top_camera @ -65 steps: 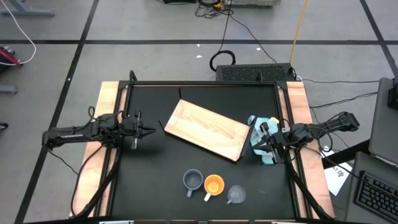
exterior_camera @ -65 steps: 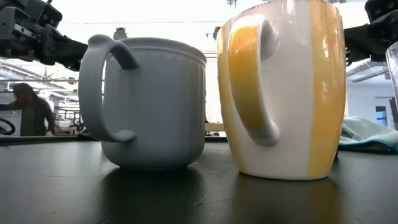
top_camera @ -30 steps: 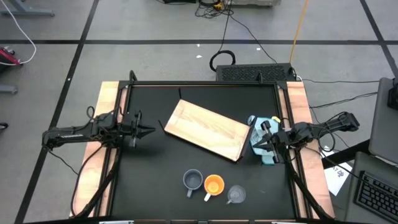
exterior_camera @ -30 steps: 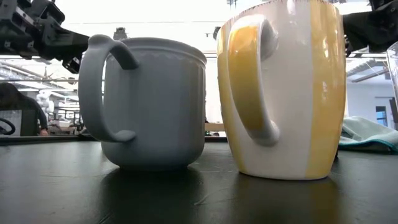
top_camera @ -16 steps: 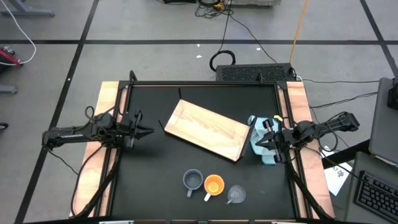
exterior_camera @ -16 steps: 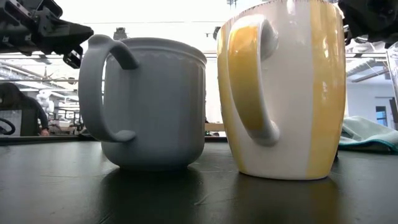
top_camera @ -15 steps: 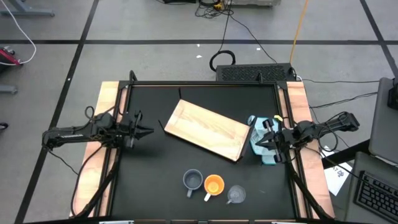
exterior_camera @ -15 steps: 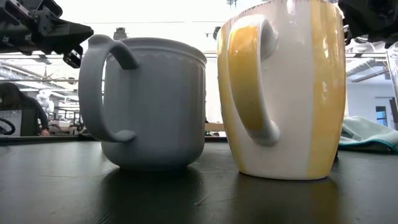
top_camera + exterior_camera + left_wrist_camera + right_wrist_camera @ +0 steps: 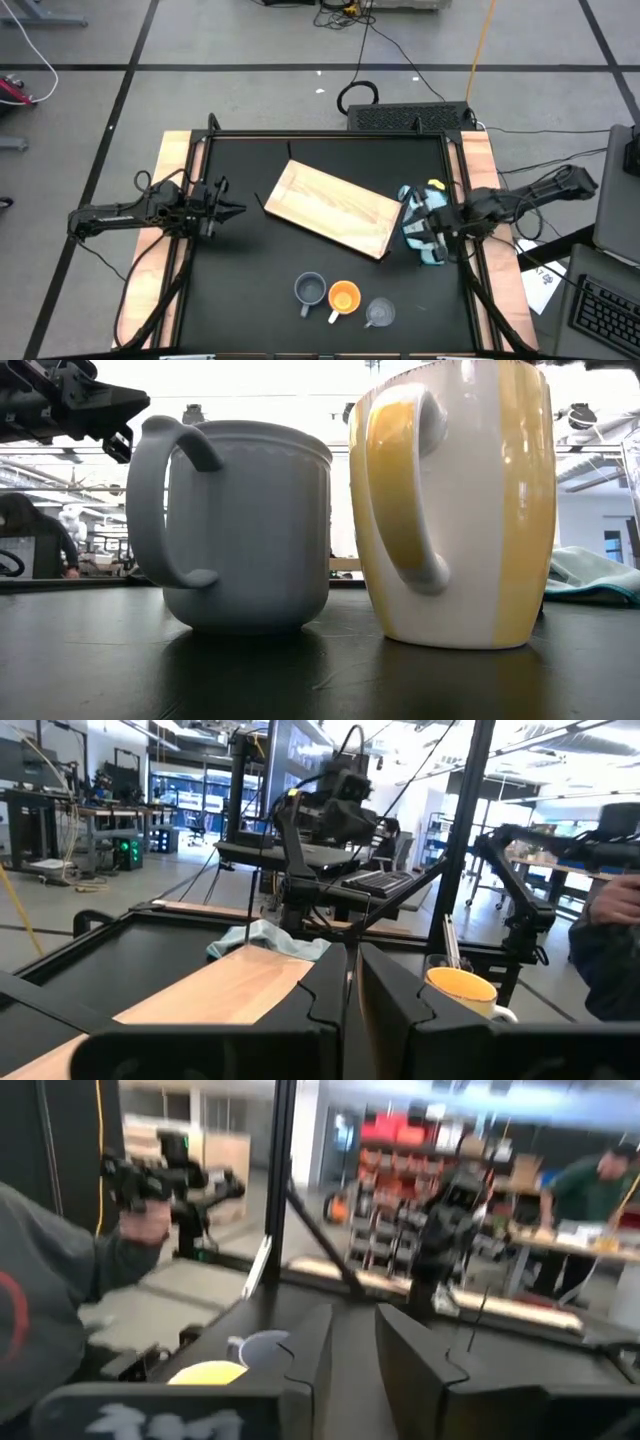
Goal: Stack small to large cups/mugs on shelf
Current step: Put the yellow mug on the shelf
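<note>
Three cups stand in a row near the table's front edge: a grey-blue mug (image 9: 310, 290) (image 9: 250, 525), an orange mug (image 9: 344, 297) (image 9: 460, 510) and a clear glass cup (image 9: 379, 313). The light-wood board (image 9: 333, 208) lies flat and askew at mid-table. My left gripper (image 9: 240, 210) (image 9: 352, 960) hovers shut and empty left of the board. My right gripper (image 9: 418, 232) (image 9: 352, 1320) is open and empty, above the light blue cloth (image 9: 425, 215) to the right of the board.
The cloth lies bunched at the table's right edge and shows behind the orange mug in the low view (image 9: 590, 575). Bare black tabletop (image 9: 240, 270) lies between the board and the cups. People show in the room beyond the table.
My right gripper has risen over the cloth and gone out of the top of the low view. My left gripper has risen a little. The cups and the board have stayed where they were.
</note>
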`<state>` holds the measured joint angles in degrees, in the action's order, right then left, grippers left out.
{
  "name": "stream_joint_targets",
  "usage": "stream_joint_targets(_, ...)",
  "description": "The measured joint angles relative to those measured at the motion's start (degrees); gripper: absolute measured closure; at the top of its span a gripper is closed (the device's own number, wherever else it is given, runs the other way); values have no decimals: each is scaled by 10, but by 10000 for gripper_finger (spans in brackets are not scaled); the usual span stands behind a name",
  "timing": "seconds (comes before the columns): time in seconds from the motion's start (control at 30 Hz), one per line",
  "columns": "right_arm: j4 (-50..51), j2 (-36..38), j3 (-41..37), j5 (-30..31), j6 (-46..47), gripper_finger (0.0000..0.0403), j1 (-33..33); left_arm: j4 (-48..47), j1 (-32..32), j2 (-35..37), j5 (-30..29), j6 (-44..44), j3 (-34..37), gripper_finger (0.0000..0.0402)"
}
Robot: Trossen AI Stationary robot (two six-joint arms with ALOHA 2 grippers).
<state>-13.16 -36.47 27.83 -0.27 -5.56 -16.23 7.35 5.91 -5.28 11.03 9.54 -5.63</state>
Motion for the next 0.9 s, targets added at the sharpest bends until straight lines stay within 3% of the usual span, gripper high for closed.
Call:
stream_joint_targets(0.27, 151, -187, 188, 0, 11, 249, -13, 1, 0, 0, 0, 2, 0, 369)
stream_joint_targets(0.53, 293, -300, 352, 0, 36, 159, -35, 1, 0, 0, 0, 24, 0, 369)
stream_joint_targets(0.9, 401, -436, 475, 2, 136, 135, -33, 2, 0, 0, 0, 33, 0, 369)
